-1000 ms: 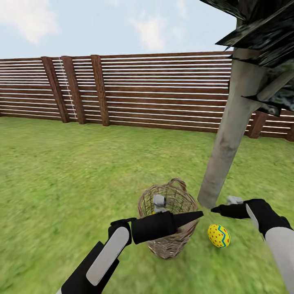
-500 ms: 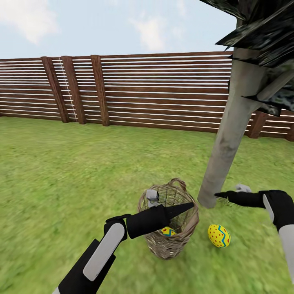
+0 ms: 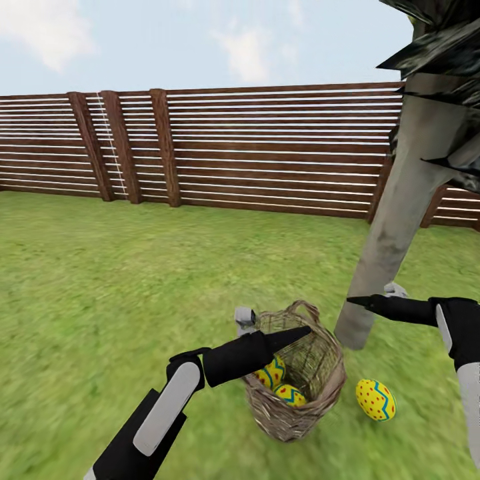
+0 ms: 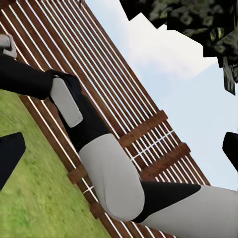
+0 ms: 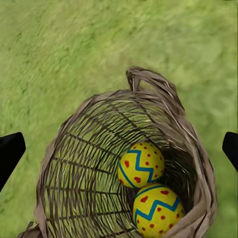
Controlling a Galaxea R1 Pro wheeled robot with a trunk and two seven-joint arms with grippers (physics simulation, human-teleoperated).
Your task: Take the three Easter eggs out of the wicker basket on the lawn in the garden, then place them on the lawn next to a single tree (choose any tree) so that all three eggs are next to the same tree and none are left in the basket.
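Observation:
The wicker basket [image 3: 313,390] stands on the lawn [image 3: 120,287] close to the tree [image 3: 393,233]. Two Easter eggs [image 3: 270,373] [image 3: 291,395] lie inside it, and the right wrist view shows them [image 5: 141,164] [image 5: 156,209] deep in the basket [image 5: 84,163]. A third egg [image 3: 375,399] rests on the grass to the right of the basket. My left gripper [image 3: 301,331] hovers over the basket's near rim, open and empty. My right gripper [image 3: 353,302] hangs open beside the trunk, above the basket's far side, its fingertips [image 5: 10,151] spread wide.
A brown slatted fence [image 3: 233,147] closes the garden behind. Dark foliage [image 3: 440,47] hangs overhead at the right. In the left wrist view my right arm [image 4: 109,168] crosses in front of the fence [image 4: 148,124].
The head view has shifted, so basket and tree sit further right. My left gripper has shifted left over the basket, uncovering two eggs. My right gripper has lifted beside the trunk.

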